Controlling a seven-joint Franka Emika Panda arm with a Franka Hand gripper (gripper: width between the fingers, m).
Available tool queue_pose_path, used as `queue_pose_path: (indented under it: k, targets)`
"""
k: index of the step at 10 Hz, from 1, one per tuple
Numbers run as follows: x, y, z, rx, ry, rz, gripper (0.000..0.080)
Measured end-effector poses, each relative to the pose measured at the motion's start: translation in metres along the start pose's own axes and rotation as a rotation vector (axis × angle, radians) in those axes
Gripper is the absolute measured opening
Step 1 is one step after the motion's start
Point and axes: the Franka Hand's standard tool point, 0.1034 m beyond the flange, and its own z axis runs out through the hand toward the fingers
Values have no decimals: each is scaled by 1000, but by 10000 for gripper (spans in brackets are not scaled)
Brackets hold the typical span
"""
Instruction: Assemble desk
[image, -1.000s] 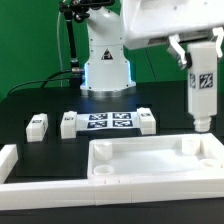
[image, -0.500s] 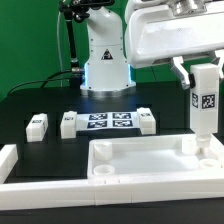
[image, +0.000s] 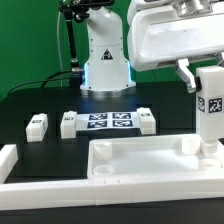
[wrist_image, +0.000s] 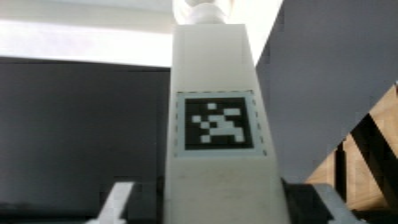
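My gripper (image: 198, 76) is shut on a white square desk leg (image: 210, 108) with a black-and-white tag and holds it upright. The leg's lower end is over the right front corner of the white tray-like desk tabletop (image: 150, 168). I cannot tell whether it touches the corner socket. In the wrist view the leg (wrist_image: 217, 110) fills the middle, with its tag facing the camera, between my gripper's (wrist_image: 217, 206) fingers. Three more tagged legs lie on the black table: one (image: 37, 126) at the exterior view's left, one (image: 69, 123) and one (image: 146, 121) beside the marker board.
The marker board (image: 108, 122) lies flat behind the tabletop. Long low white border bars run along the exterior view's left (image: 8, 158) and front (image: 100, 196). The robot's white base (image: 105, 62) stands at the back, with black cables to its left.
My gripper has carried the leg down over the tabletop's right front corner.
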Motion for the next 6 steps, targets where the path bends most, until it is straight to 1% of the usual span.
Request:
queue_pose_path:
  k: [2,5,6]
  targets:
    - [-6,3,8,-1,-13,4,288]
    - [-9,0,12,2,-10,0,288]
    - [-12,-2,16,3,-9,-1,288]
